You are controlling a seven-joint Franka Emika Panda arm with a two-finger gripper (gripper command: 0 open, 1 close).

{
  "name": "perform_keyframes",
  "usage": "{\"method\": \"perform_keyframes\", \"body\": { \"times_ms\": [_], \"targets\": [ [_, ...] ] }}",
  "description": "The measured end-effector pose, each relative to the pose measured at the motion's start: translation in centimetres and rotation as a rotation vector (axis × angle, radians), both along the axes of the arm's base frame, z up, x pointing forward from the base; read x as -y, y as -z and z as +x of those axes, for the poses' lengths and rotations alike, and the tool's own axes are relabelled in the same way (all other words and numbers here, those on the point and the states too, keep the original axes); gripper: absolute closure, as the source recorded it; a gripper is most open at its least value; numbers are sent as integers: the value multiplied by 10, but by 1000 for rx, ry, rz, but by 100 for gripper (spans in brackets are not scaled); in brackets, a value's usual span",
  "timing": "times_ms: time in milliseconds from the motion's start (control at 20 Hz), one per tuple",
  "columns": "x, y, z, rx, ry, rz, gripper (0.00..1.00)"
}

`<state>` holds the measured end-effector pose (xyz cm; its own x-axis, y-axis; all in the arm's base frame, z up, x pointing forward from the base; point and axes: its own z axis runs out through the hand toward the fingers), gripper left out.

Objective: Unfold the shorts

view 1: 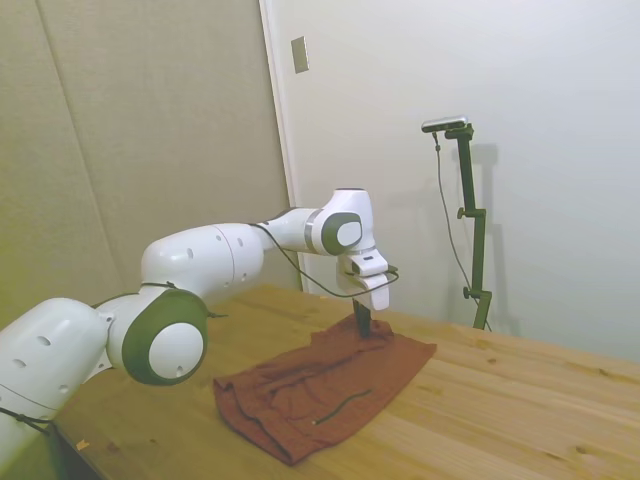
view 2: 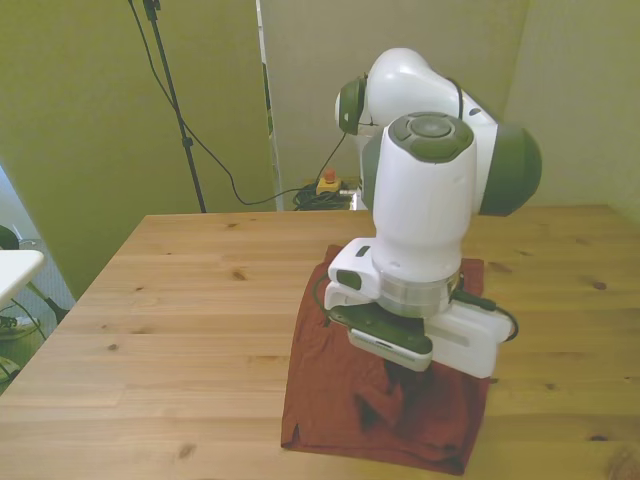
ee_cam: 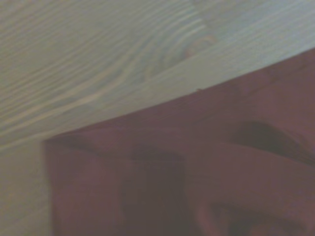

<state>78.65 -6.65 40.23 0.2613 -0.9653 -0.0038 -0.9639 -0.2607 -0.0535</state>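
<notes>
Jaws pinched on a raised fold of the shorts [view 1: 320, 385] near their edge.

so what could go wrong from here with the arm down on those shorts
The tool is down on the shorts near their edge, fabric bunched around it, so a thin pinch might slip out on a pull. The shorts also lie close to the table edge in the front view; dragging that way could slide them off. And pulling might shift the whole garment rather than open the fold.
</notes>
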Motion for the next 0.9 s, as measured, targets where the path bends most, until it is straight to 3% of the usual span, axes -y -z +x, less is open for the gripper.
{"method": "perform_keyframes", "body": {
  "times_ms": [250,450,700,900],
  "targets": [
    [-33,-33,4,89,-96,78,100],
    [-66,-45,7,141,-187,118,100],
    [-120,-43,11,184,-306,124,100],
    [-138,-22,13,175,-376,119,100]
  ]
}}
